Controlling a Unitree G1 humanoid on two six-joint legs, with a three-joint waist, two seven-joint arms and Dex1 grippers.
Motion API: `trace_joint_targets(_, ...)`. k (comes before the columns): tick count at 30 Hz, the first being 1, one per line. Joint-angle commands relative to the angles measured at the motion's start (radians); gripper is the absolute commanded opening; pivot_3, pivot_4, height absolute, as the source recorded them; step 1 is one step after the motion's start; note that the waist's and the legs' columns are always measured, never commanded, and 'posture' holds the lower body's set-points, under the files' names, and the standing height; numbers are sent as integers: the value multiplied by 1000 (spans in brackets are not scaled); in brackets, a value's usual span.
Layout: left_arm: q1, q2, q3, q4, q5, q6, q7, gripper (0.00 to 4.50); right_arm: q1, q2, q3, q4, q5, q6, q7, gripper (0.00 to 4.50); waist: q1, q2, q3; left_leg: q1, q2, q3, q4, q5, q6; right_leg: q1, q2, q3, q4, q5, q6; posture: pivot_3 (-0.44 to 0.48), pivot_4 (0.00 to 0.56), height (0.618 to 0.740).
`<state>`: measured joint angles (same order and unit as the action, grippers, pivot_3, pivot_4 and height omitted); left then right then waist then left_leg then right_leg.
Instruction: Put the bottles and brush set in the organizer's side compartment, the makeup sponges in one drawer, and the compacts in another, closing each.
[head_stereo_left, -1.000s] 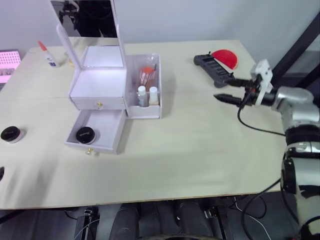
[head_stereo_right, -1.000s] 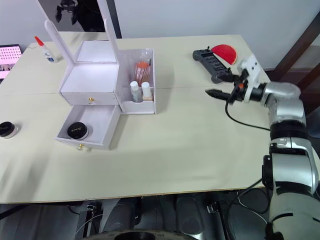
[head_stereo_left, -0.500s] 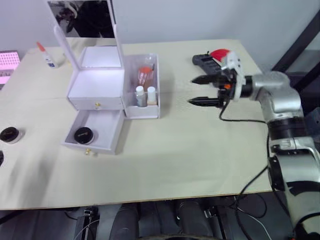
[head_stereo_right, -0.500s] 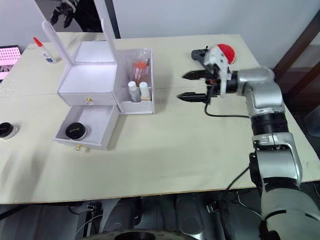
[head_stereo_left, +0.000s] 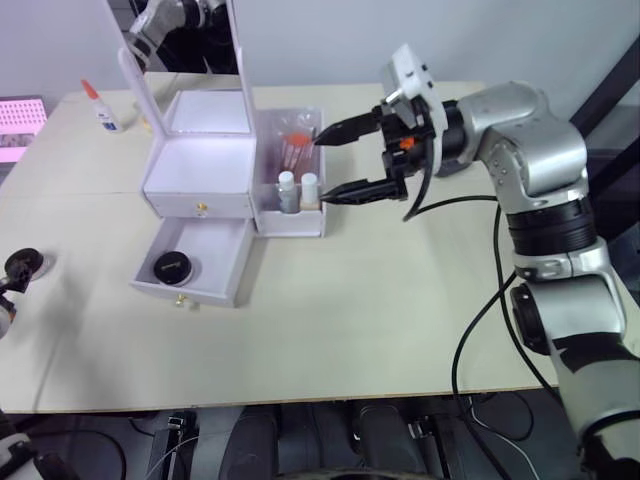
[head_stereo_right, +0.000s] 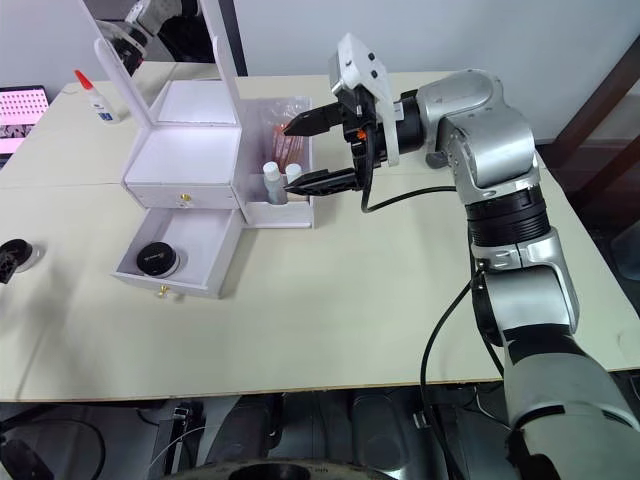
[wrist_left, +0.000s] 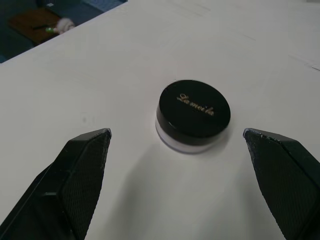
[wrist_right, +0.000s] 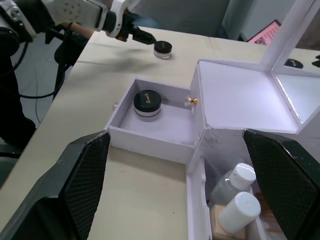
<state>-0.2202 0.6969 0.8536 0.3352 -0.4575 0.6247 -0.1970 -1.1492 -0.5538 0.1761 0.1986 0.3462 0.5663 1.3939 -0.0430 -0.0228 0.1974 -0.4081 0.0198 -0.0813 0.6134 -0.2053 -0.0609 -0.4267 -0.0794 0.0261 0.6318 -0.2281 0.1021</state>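
The white organizer (head_stereo_left: 196, 170) stands with its mirror lid up. Its side compartment (head_stereo_left: 292, 222) holds two white-capped bottles (head_stereo_left: 286, 182) and the orange brush set (head_stereo_left: 293, 150). My right gripper (head_stereo_left: 324, 167) hovers open just right of that compartment. The lower drawer (head_stereo_left: 205, 290) is pulled out, with one black compact (head_stereo_left: 172, 266) inside. A second compact (wrist_left: 193, 114) sits on the table at the far left, in front of the open fingers of my left gripper (wrist_left: 176, 132). The makeup sponges are out of view.
The upper drawer (head_stereo_left: 201, 209) is closed. A glue bottle (head_stereo_left: 100, 108) and a pink panel (head_stereo_left: 22, 115) lie at the back left. Bare table (head_stereo_left: 400, 300) stretches in front of and right of the organizer.
My right gripper has swung left from the table's right side to the side compartment, still open. My left gripper has come down toward the compact at the far left.
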Motion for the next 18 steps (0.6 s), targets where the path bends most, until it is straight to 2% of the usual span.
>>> trace_joint_targets(1,-66,37,-49,105,31,-93,-19,4466,-25,-26,-19,-50,4,16,-20,4500,2,0,0,0,0,0,0,0,0,0,0,0,0,0,0,0,150,740)
trace_joint_targets(10,-267,117,-164,529,126,-352,2,4466,-12,-63,-21,-114,7,55,-56,4500,-1,0,0,0,0,0,-1,0,0,-1,0,0,0,1,1,0,150,740)
trace_joint_targets(18,-351,141,-220,744,150,-474,-2,4466,-18,-88,-30,-142,10,68,-82,4500,0,0,0,0,0,0,-1,0,0,-1,0,0,0,1,2,0,150,740)
